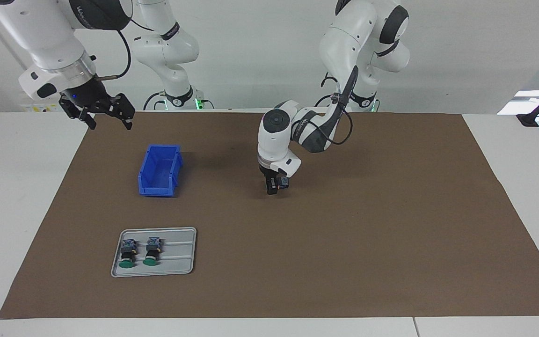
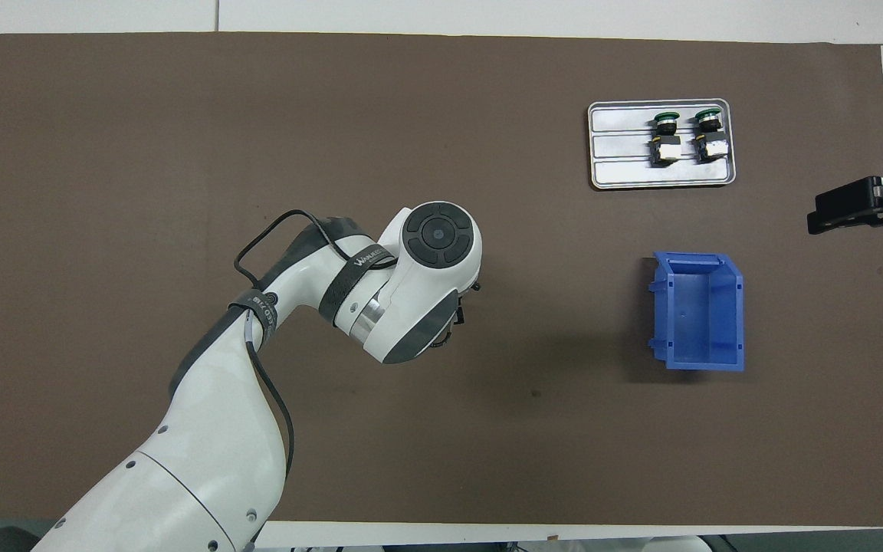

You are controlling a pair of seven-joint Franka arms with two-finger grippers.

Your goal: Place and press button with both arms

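- Here, a third button [image 1: 283,182] sits at the tip of the left gripper [image 1: 276,186], low over the bare brown mat near the middle of the table; only its blue-grey block and a dark body show.
- The left gripper's jaws are closed part-way around this button, which sits between the fingertips; whether it rests on the mat or hangs just above cannot be told.
- From overhead, the left arm's white wrist covers the gripper and the button almost entirely.
- Two more buttons lie side by side in a shallow grey metal tray [image 1: 183,248], at the right arm's end of the table and farther from the robots.
- The button nearer the tray's end [image 1: 127,253] and the button beside it [image 1: 151,251] both lie on their sides, green caps pointing away from the robots, terminal blocks toward them; they are close together but not touching.
- A blue plastic bin [image 1: 159,170] stands on the mat between the tray and the robots, open top up.
- The right gripper [image 1: 109,118] hangs in the air above the table's white edge at the right arm's end, well apart from the bin and tray; its jaws are spread wide and hold nothing.
- The right arm waits.
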